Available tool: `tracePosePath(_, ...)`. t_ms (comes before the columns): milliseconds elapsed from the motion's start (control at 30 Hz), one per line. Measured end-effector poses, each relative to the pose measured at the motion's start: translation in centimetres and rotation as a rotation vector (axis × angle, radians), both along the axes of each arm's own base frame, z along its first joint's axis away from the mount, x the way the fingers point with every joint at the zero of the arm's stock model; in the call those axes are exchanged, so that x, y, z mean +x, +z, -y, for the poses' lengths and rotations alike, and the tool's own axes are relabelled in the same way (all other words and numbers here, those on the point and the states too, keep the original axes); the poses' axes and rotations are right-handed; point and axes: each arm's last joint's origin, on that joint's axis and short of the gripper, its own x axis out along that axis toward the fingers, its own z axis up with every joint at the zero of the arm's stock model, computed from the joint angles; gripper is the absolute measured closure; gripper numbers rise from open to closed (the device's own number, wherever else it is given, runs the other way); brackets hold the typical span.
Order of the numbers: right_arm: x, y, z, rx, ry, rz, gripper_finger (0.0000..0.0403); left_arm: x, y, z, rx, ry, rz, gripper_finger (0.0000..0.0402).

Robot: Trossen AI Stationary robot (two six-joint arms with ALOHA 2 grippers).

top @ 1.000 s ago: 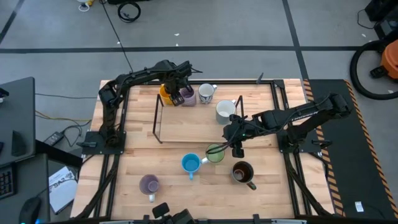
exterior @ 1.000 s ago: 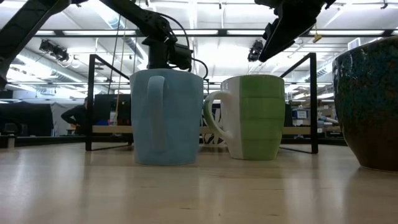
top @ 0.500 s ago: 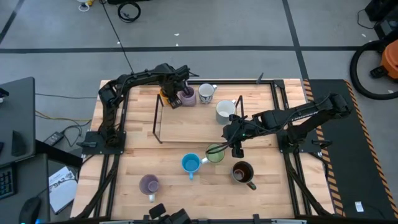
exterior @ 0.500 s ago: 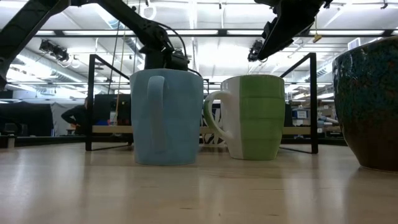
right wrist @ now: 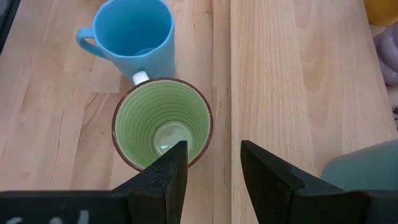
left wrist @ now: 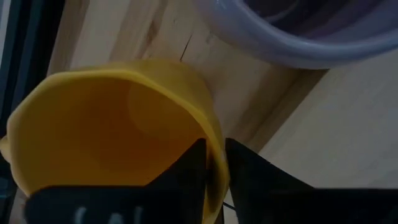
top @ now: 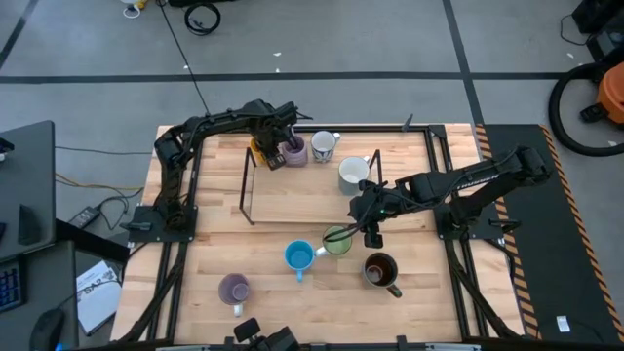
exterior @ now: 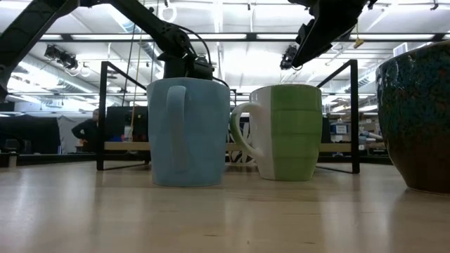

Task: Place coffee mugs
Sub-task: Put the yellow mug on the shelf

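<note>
Orange mug upright, rim seemingly pinched by left gripper; right gripper open.

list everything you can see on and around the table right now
orange mug: 1, orange, far left behind the rack, wall between the left hand's fingers
lavender mug: 1, beside the orange one
patterned white mug: 1, far centre
pale mug: 1, white-grey, rack's right end
blue mug: 1, near centre
green mug: 1, right of the blue one
dark brown mug: 1, near right
purple mug: 1, near left
wire rack: 1, black, far half
table: 1, light wood
left hand: shut on the orange mug
right hand: open, above the green mug
</note>
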Motion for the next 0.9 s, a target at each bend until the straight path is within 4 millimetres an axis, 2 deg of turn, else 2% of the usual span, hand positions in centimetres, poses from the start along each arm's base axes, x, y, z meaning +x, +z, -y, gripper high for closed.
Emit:
tracePosePath(133,0.0,0.0,0.0,0.000,0.000,0.000,0.0248,0.0,0.0,0.0,0.003,-0.004,-0.003,0.0373)
tracePosePath(467,0.1,0.0,0.0,-0.003,0.004,0.007,0.0248,-0.1,0.5,0.0,-0.003,-0.018,-0.018,0.0374)
tracePosePath(900,0.1,0.0,0.0,-0.006,0.008,0.007,0.0248,0.3,6.1,-1.1,0.069,-0.002,0.013,0.0374)
